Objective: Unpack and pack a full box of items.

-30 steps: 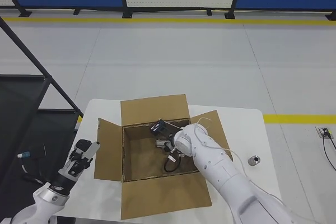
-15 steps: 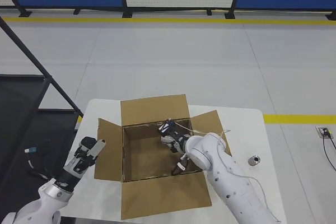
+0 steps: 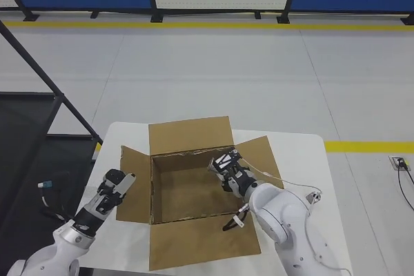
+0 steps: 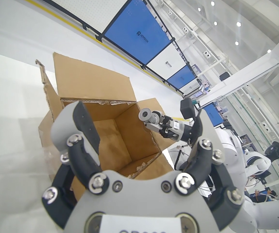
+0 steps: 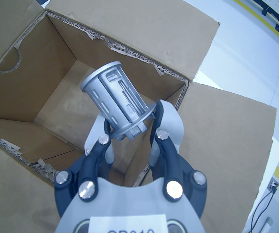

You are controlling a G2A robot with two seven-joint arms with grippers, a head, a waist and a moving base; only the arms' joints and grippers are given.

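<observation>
An open cardboard box stands on the white table with all its flaps folded out. My right gripper hangs above the box's far right corner. In the right wrist view this gripper is shut on the flanged end of a silver slotted metal cylinder, which tilts over the box's inside. The same cylinder shows in the left wrist view. My left gripper is beside the box's left flap, and its fingers stand open with nothing between them.
A second small metal cylinder stands on the table to the right of the box. A black metal frame borders the table's left side. The box's front flap lies flat toward the near edge.
My right gripper has risen out of the box and moved right with the metal cylinder in it. My left gripper has moved a little closer to the box's left flap.
</observation>
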